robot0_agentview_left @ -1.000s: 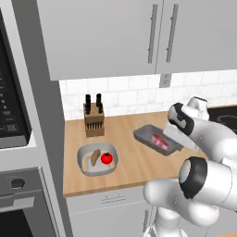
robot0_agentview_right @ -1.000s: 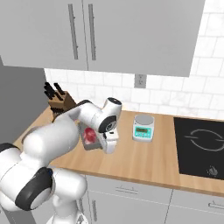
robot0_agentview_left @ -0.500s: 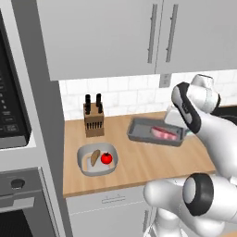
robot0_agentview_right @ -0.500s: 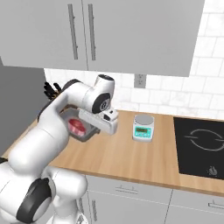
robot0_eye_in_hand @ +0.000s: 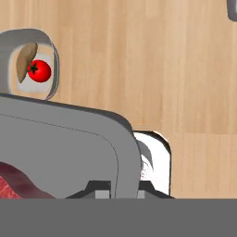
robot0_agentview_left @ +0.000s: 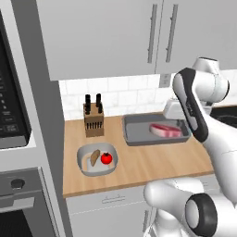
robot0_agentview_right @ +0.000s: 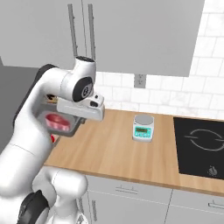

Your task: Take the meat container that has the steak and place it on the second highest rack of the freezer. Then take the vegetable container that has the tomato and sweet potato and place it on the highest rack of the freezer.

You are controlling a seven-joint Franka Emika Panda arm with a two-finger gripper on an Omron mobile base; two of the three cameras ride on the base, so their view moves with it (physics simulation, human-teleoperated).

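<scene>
left base view: behind arm, left side, facing counter and cabinets, mid range. right base view: right side, same counter, adds scale, cooktop. hand view: close, straight down over tray rim; bowl shared with left.

Steak in meat container — right of knife block, behind vegetable container.

Meat container lifted higher off counter.
</scene>
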